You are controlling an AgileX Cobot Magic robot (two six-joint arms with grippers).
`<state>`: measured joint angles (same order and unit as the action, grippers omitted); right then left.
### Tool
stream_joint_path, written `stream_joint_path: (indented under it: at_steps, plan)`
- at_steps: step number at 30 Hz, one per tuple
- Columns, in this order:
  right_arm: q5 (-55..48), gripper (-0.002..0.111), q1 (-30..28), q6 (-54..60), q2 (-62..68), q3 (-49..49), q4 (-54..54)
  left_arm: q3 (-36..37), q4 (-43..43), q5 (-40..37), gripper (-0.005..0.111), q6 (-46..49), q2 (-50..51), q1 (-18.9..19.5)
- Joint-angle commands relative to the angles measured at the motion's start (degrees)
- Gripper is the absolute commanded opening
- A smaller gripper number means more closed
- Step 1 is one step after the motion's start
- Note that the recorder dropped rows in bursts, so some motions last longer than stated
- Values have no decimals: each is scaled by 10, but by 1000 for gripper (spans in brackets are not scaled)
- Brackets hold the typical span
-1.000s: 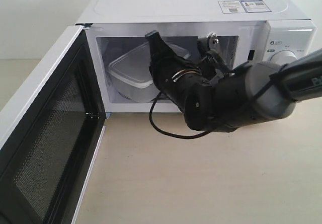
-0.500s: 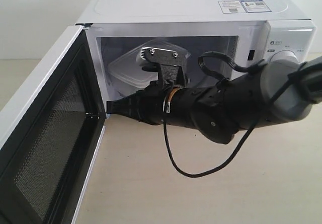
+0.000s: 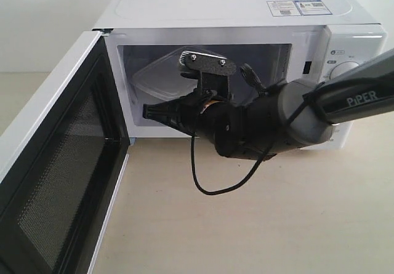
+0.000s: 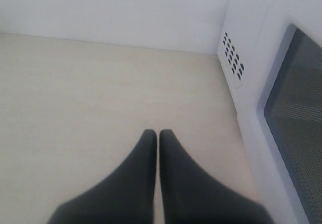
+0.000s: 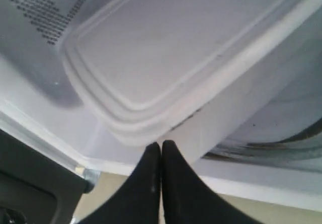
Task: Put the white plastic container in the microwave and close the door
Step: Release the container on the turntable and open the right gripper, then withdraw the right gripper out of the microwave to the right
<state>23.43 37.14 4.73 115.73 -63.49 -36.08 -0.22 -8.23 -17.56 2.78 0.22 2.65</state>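
The white plastic container (image 3: 159,79) sits inside the open microwave (image 3: 234,3), on the left part of the cavity, half hidden by my right arm. The right wrist view shows its rimmed lid (image 5: 151,58) close up. My right gripper (image 3: 148,111) is shut and empty, pointing left across the cavity mouth, with its tips (image 5: 161,144) just short of the container's near corner. The door (image 3: 61,181) stands wide open to the left. My left gripper (image 4: 158,132) is shut and empty over the table beside the door's mesh window (image 4: 302,113); the exterior view does not show it.
The glass turntable (image 5: 266,143) lies under the container. A dial (image 3: 345,71) and stickers (image 3: 295,7) mark the microwave's right side and top. A black cable (image 3: 209,188) loops down from my right arm over the beige table (image 3: 246,237). Vent holes (image 4: 232,58) show on the microwave's side.
My right gripper, which a second ago pointed up into the cavity, has swung round to point left along the opening and come down a little. The container has shifted a little deeper and the door has stayed put.
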Motion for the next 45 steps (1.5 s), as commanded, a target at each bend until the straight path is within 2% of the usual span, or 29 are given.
stream_joint_path:
  at_steps: [1, 8, 19, 27, 30, 34, 40, 45]
  plan:
    - [-26, 0, 2, 37, 1, -4, -20, 2, 1, 0, 4, -2, -2, 1]
    - [-10, 0, 8, 10, -5, -7, 10, 2, 1, 0, 4, -2, -2, 1]
    - [72, 0, 5, 5, -2, -7, 21, 2, 1, 0, 4, -2, -2, 1]
    - [39, 0, -4, 3, -12, -5, 35, 2, 1, 0, 4, -2, -2, 1]
    - [4, 0, 2, 55, -41, -1, 35, 2, 1, 0, 4, -2, -2, 1]
    - [5, 0, 23, 94, -111, 49, 19, 2, 1, 0, 4, -2, -2, 1]
    - [15, 0, 65, 125, -238, 203, 24, 2, 1, 0, 4, -2, -2, 1]
    - [-75, 0, 102, 136, -344, 299, 24, 2, 1, 0, 4, -2, -2, 1]
